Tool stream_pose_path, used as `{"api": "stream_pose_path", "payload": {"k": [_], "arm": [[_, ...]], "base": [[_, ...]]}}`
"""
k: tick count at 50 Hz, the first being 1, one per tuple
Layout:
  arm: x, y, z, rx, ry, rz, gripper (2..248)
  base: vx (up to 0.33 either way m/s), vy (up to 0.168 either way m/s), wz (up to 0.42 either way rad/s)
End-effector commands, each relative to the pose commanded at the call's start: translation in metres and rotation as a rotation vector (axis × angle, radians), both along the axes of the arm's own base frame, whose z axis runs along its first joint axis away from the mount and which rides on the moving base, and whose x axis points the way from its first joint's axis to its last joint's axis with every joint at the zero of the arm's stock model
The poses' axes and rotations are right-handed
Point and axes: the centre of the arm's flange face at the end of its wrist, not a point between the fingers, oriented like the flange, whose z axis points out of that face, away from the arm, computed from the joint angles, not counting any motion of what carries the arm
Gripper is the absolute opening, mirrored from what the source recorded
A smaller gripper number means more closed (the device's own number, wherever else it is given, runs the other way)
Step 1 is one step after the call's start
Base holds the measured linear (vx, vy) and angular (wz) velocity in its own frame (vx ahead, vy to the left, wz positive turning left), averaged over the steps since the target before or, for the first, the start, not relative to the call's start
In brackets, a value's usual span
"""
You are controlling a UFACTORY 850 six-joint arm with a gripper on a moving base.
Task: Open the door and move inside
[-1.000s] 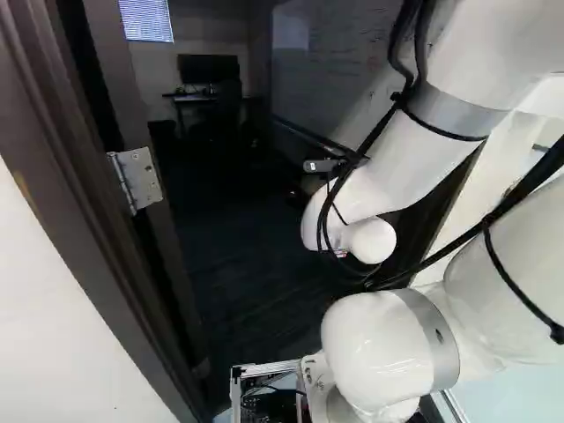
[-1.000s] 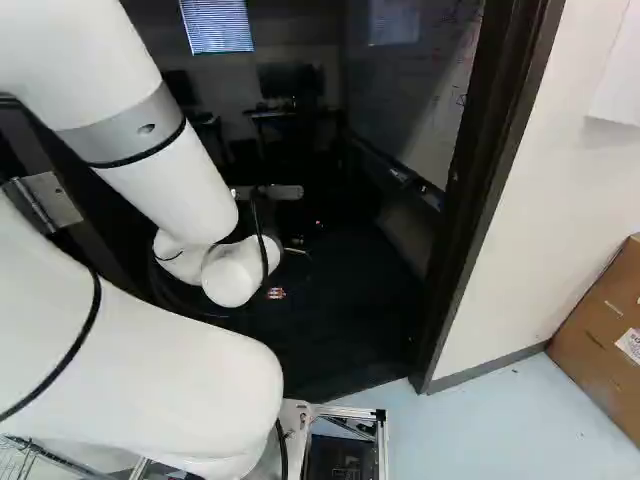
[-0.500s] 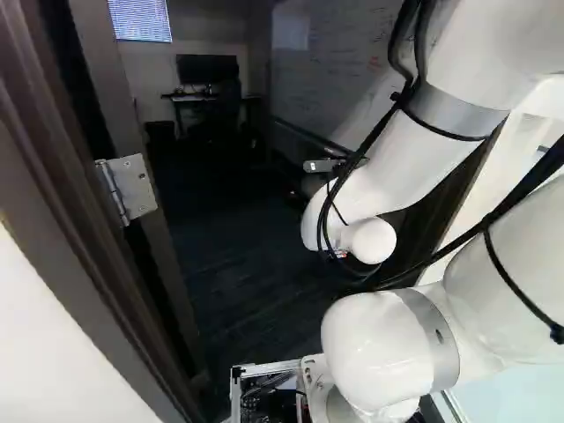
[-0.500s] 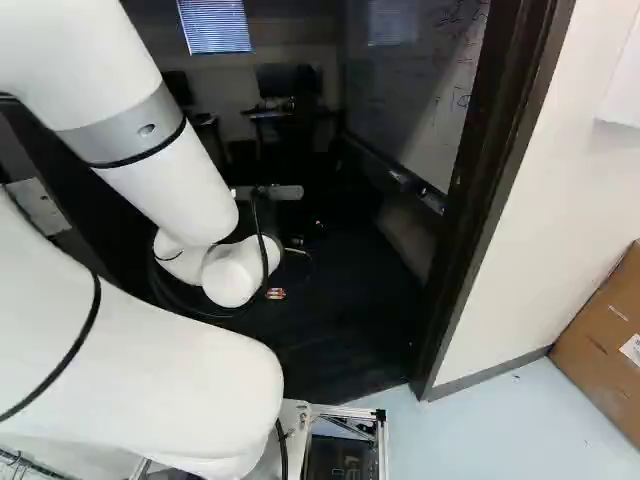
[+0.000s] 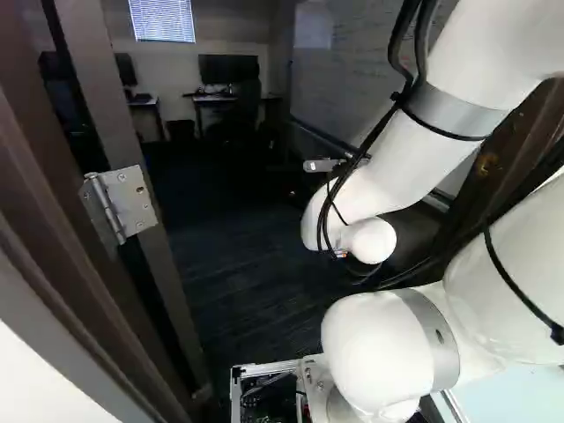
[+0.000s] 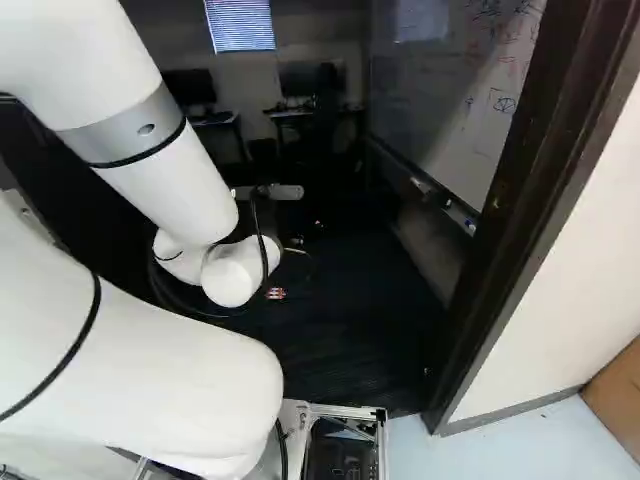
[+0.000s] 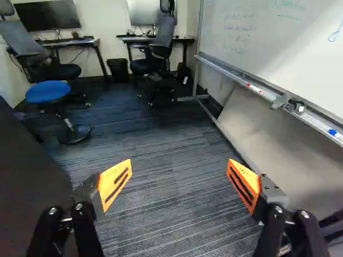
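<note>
The doorway stands open, with the dark door (image 7: 29, 176) beside the gripper in the wrist view. A metal hinge (image 5: 132, 201) shows on the dark frame (image 5: 79, 238) at the left of the left base view. The frame's other post (image 6: 520, 190) rises at the right of the right base view. My arm's wrist (image 6: 232, 272) reaches through the opening; the gripper's fingers cannot be made out in the base views. In the wrist view the gripper (image 7: 179, 184) is open, its orange pads wide apart over carpet, holding nothing.
Inside are a blue stool (image 7: 48, 92), office chairs (image 7: 154, 59), desks with monitors, and a bin (image 7: 118, 68). A whiteboard with a tray (image 7: 257, 88) lines one wall. A cardboard box (image 6: 615, 400) stands outside, beyond the right post.
The base has moved forward and turned slightly left: the hinge slides outward in the left base view, and the right post outward in the right one. The arm keeps its pose over its lowest joint.
</note>
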Motion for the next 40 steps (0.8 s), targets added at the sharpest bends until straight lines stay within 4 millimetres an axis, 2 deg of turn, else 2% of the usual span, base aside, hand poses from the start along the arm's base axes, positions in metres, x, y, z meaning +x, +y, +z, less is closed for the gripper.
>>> {"api": "stream_pose_path", "payload": {"k": [40], "arm": [[0.0000, 0.0000, 0.0000, 0.000, 0.000, 0.000, 247]], "base": [[0.143, 0.001, 0.206]]}}
